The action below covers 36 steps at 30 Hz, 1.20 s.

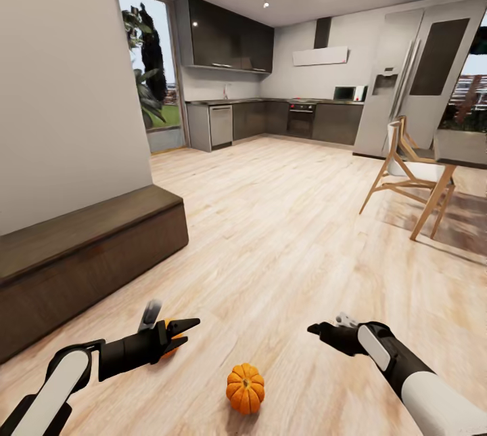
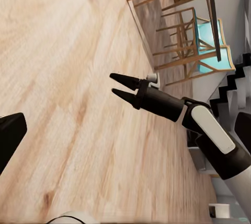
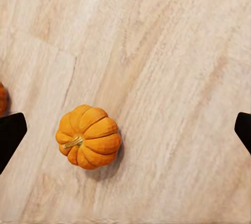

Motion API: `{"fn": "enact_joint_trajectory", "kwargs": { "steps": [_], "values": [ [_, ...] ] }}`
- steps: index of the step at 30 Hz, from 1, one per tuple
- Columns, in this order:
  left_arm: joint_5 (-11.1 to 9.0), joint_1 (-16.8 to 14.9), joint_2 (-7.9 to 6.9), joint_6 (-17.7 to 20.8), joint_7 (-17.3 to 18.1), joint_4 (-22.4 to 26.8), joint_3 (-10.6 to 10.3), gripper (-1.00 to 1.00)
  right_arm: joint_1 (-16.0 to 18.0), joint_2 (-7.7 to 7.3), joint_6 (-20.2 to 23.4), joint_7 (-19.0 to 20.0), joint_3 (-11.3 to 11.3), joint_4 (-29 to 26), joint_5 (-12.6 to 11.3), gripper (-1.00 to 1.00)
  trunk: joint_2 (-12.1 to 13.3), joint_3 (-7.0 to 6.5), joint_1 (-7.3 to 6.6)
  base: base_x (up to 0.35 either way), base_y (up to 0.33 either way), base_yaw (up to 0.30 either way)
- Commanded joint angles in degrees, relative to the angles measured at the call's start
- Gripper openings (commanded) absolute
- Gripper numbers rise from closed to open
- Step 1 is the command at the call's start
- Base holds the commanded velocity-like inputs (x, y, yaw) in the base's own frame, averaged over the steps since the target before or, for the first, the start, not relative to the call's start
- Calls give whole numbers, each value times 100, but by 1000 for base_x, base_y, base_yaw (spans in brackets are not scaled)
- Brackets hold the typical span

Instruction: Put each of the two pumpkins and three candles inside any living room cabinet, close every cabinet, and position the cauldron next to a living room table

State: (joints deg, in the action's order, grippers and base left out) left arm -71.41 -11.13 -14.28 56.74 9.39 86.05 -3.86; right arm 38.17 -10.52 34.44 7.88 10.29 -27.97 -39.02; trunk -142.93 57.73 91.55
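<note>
Left pincer (image 1: 184, 329) is open and empty near one pumpkin (image 1: 170, 344) on the floor (image 1: 284, 219), while right pincer (image 1: 315, 329) is hanging open near the other pumpkin (image 1: 245, 388) lying on the floor.

A second pumpkin (image 1: 170, 341) is mostly hidden behind the left gripper (image 1: 181, 329); the right wrist view's edge cuts it (image 3: 2, 98) to an orange sliver. The cabinet (image 1: 81, 260) and right forearm (image 1: 433, 402) run off the head view's edges.

An open-plan home: fitted kitchen (image 1: 270, 118), fridge (image 1: 406, 77), dining chair (image 1: 406, 172), wood floor (image 1: 284, 233).
</note>
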Motion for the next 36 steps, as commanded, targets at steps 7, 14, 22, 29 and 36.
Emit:
{"fn": "enact_joint_trajectory", "kwargs": {
  "steps": [7, 14, 22, 29, 36],
  "values": [
    [49, -3, -4, 9, 54, -1, 5, 100, 47, 10, 54, 218, 105, 19, 16, 100, -2, 5, -3, -57, -1, 0],
    [-3, 12, -5, 6, 54, -1, 24, 100, 50, 374, 4, 227, 351, 28, 77, 100, -2, 5, -3, 29, 125, 0],
    [-12, 15, -5, 4, 48, -1, 31, 100, 50, 410, 1, 231, 376, 16, 87, 100, -2, 5, -3, 22, 80, 0],
    [-13, 15, -5, 4, 46, -1, 109, 100, 50, 411, 3, 232, 377, -32, 87, 100, -33, 47, 16, 0, 1, 0],
    [-14, 15, -5, 4, 40, -1, 207, 100, 50, 407, 1, 231, 385, -122, 87, 100, -42, 202, 34, 0, 0, 0]
  ]
}}
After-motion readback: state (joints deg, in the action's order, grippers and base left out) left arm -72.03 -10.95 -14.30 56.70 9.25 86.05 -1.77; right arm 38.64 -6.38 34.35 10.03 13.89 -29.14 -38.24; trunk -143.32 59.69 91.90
